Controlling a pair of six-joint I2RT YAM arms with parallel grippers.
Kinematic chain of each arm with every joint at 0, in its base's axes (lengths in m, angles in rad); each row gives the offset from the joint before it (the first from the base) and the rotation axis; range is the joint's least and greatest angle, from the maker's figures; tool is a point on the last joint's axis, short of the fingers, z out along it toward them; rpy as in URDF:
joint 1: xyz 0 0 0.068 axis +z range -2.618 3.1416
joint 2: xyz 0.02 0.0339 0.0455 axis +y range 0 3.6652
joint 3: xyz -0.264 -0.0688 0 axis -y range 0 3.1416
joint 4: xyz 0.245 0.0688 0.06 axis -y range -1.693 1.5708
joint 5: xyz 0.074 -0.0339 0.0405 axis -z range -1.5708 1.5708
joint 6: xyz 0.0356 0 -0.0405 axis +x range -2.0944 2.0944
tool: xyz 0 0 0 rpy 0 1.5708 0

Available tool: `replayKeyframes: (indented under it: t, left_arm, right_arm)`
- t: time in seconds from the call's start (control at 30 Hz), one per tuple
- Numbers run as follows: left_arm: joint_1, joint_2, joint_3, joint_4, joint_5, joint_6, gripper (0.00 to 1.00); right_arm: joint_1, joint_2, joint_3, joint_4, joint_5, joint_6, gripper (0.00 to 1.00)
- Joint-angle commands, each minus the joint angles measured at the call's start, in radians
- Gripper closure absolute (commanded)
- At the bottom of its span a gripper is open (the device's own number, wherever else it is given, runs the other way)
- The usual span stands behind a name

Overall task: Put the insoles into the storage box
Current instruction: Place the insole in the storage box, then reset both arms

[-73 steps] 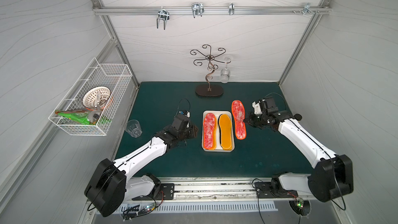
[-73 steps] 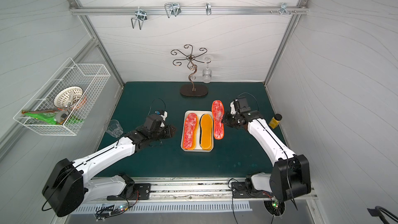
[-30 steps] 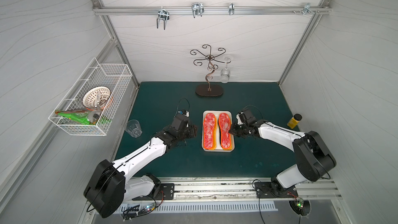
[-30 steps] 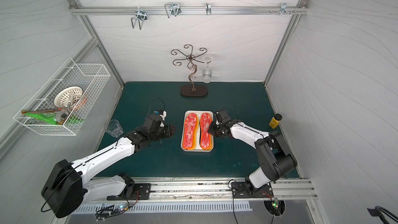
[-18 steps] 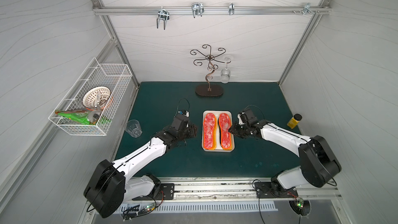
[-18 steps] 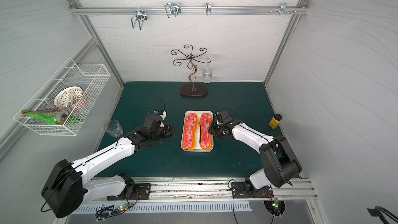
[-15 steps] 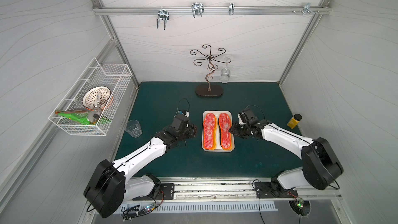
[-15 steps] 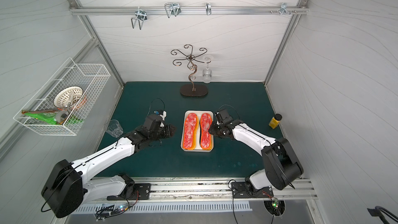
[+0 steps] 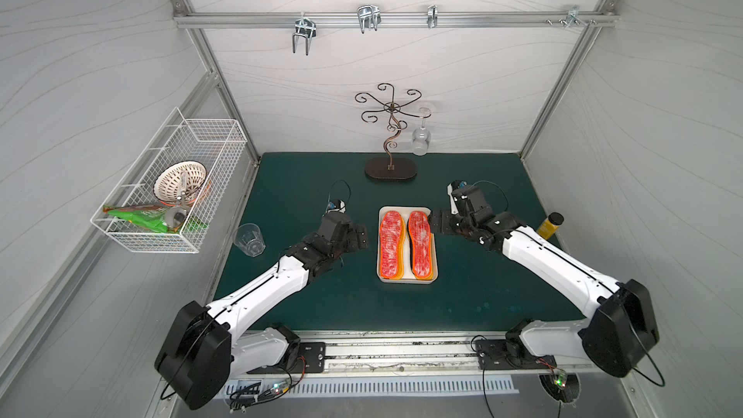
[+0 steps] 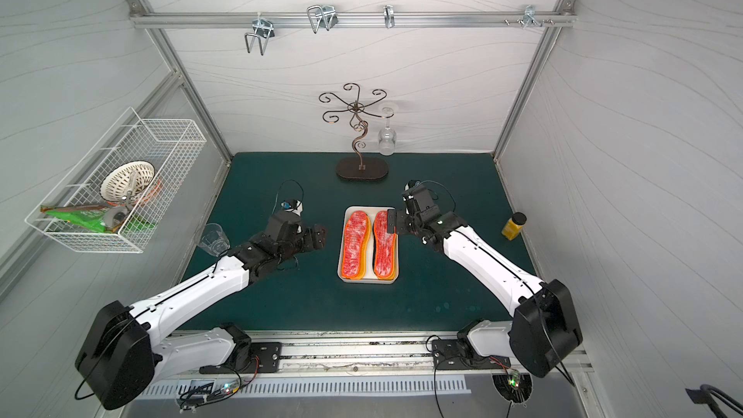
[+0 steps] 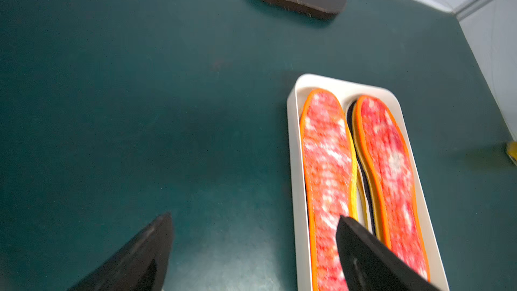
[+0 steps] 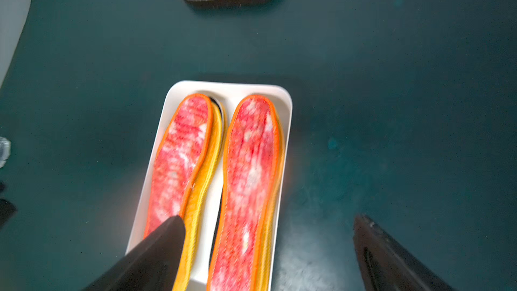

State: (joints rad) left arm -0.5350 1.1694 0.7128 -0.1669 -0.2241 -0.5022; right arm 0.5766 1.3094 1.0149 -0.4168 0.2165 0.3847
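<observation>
The white storage box [image 9: 406, 281] [image 10: 368, 280] lies mid-mat with two stacks of insoles inside. A red speckled insole tops the left stack [image 9: 390, 245] and another tops the right stack [image 9: 421, 245]; orange-yellow and black edges show beneath them. My left gripper [image 9: 362, 237] [image 11: 254, 216] hovers open just left of the box, holding nothing. On the box's right, near its far end, my right gripper [image 9: 436, 223] [image 12: 269, 216] stands open and empty. In the right wrist view the box [image 12: 151, 160] and both red insoles [image 12: 179, 158] [image 12: 251, 158] lie ahead.
A dark scrollwork stand [image 9: 390, 168] with a hanging glass is behind the box. A clear cup [image 9: 249, 239] sits at the mat's left edge and a yellow bottle [image 9: 549, 226] at the right edge. A wire basket [image 9: 169, 195] hangs on the left wall.
My right gripper laid the second red insole on the right stack, let go, opened wide and shifted slightly. My left gripper opened wider; its arm moved a little.
</observation>
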Motion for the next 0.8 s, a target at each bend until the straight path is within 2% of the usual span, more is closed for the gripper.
replayKeyframes:
  t: [0.0,0.1,0.13,0.23,0.33,0.4,0.43,0.57,0.67,0.77]
  left_arm:
    - [0.042,-0.056,0.048,0.097,-0.244,0.092,0.02]
    - [0.071,-0.12,-0.046,0.205,-0.501,0.161,0.01]
    - [0.084,-0.141,-0.095,0.269,-0.546,0.2,0.01]
    - [0.143,-0.2,-0.261,0.499,-0.568,0.334,0.01]
    - [0.167,-0.218,-0.355,0.567,-0.673,0.323,0.01]
    - [0.194,-0.196,-0.394,0.649,-0.678,0.306,0.0]
    - [0.194,-0.192,-0.383,0.623,-0.673,0.312,0.0]
    - [0.249,-0.093,-0.388,0.716,-0.695,0.369,0.01]
    - [0.308,-0.006,-0.391,0.753,-0.649,0.339,0.01]
    - [0.35,0.099,-0.422,0.958,-0.541,0.401,0.01]
  right_arm:
    - [-0.064,-0.032,0.002,0.105,0.114,-0.18,0.01]
    - [-0.14,-0.082,-0.107,0.268,0.107,-0.229,0.01]
    - [-0.158,-0.101,-0.155,0.322,0.122,-0.244,0.01]
    - [-0.198,-0.147,-0.301,0.491,0.204,-0.281,0.01]
    - [-0.227,-0.133,-0.418,0.658,0.246,-0.311,0.01]
    - [-0.238,-0.077,-0.439,0.715,0.203,-0.358,0.01]
    - [-0.239,-0.037,-0.423,0.709,0.204,-0.359,0.01]
    - [-0.232,0.057,-0.398,0.755,0.281,-0.374,0.01]
    - [-0.26,0.069,-0.422,0.809,0.241,-0.379,0.01]
    - [-0.285,0.084,-0.446,0.853,0.225,-0.397,0.01]
